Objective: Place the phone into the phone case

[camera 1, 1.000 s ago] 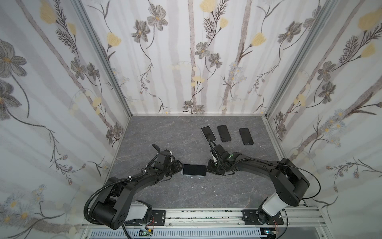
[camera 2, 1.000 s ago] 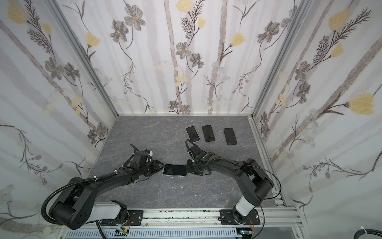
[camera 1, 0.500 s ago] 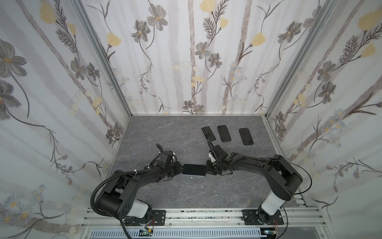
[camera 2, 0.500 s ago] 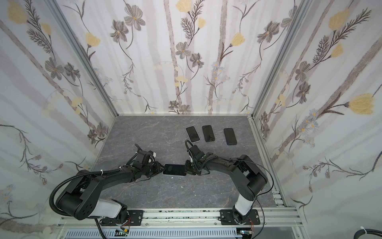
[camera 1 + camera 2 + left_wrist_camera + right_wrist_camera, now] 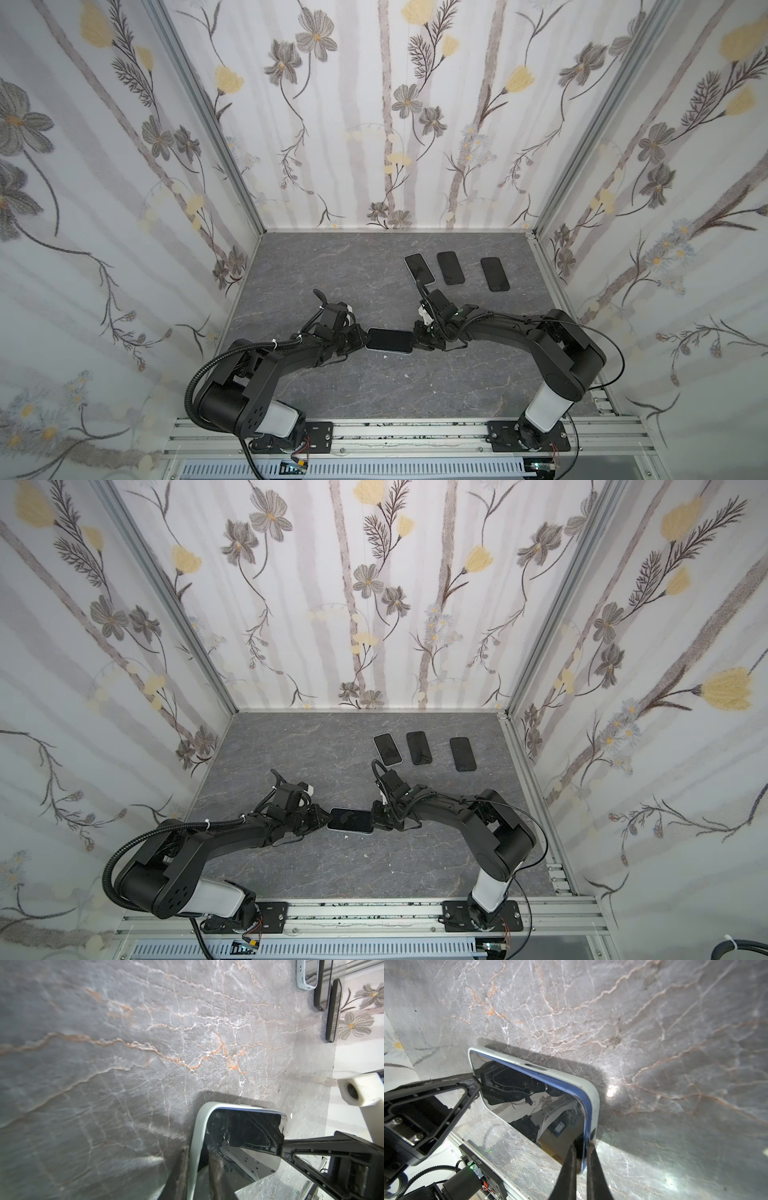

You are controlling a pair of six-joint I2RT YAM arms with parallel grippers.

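Note:
The phone (image 5: 389,340) (image 5: 350,820) has a glossy black screen and a blue edge (image 5: 583,1097). It lies in a pale phone case (image 5: 595,1093) (image 5: 196,1138), with its blue edge standing proud of the rim along one side. The pair casts a shadow on the grey table, between the two arms. My left gripper (image 5: 362,338) (image 5: 325,818) (image 5: 197,1165) is shut on the case's rim at the left end. At the right end, my right gripper (image 5: 415,338) (image 5: 376,818) (image 5: 581,1159) is shut on the phone's edge.
Three more dark phones (image 5: 419,268) (image 5: 450,267) (image 5: 494,274) lie in a row at the back right of the marble-patterned table (image 5: 332,270). Floral walls close in three sides. A metal rail (image 5: 415,428) runs along the front.
Both grippers have moved in from beside the phone and closed on its two ends. The phone is in about the same place.

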